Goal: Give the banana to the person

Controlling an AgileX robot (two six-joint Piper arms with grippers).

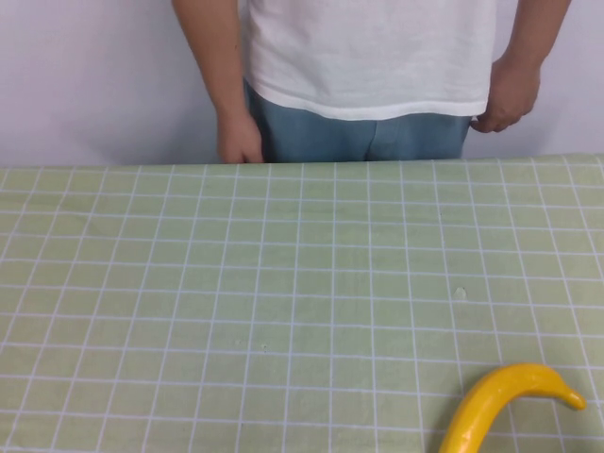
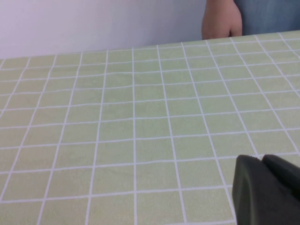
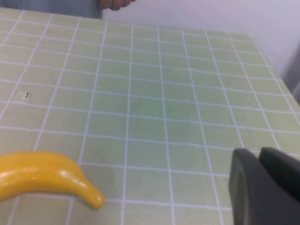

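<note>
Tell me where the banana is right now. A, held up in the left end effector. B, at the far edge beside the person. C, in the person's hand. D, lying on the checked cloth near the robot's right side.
D: the banana lies on the checked tablecloth at the robot's near right, far from the person, with neither end effector touching it.

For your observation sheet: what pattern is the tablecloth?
Pale green tablecloth with white grid lines, clearest in the high view.
</note>
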